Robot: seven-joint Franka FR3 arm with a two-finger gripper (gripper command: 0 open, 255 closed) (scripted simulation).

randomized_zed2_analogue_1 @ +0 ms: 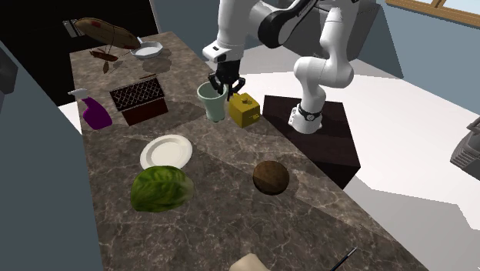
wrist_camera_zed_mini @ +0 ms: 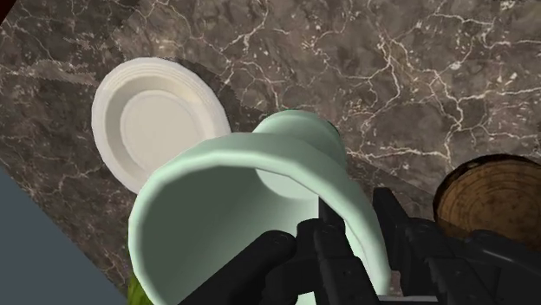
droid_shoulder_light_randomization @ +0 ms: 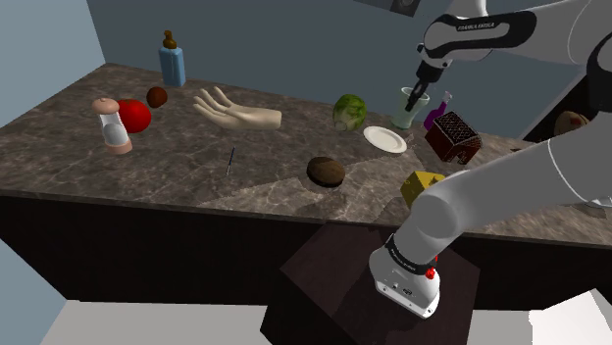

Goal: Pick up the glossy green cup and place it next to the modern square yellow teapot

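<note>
A pale green cup hangs from my gripper, which is shut on its rim with one finger inside and one outside. It appears lifted off the dark marble counter, and in the wrist view it hangs tilted above the stone. The square yellow teapot stands near the counter edge closest to my stand. In the second exterior view the cup shows just beside the teapot.
A white plate lies under the cup's side, with a lettuce head beyond. A brown round object, a dark lattice box and a purple spray bottle stand nearby.
</note>
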